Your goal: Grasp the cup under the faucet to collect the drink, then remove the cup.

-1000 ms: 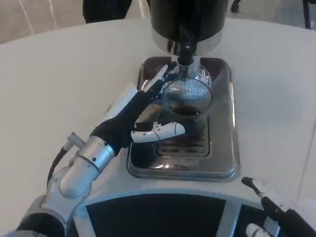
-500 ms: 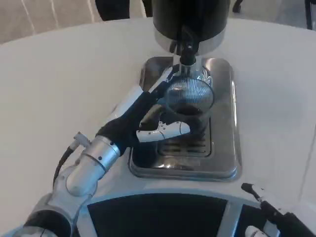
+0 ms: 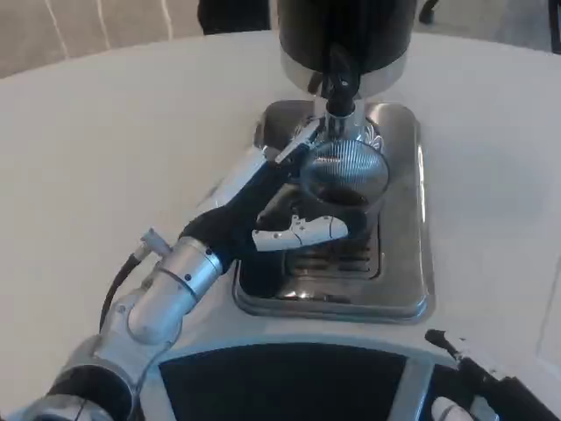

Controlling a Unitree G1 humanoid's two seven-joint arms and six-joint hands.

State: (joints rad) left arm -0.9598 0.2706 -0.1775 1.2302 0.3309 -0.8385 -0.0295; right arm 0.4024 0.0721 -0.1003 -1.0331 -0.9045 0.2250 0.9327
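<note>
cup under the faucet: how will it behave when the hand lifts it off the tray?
The cup looks clear and ribbed, so likely rigid with fair grip. Dark drink inside makes tilting risky. The left hand is open at its side; the faucet sits close above.

My left forearm reaches up and to the right from the lower left, silver casing toward me. My left hand is open at the cup: fingers along its far side, thumb across the near side. My right hand sits low at the bottom right corner, one dark fingertip showing; I cannot tell how its fingers lie.
</note>
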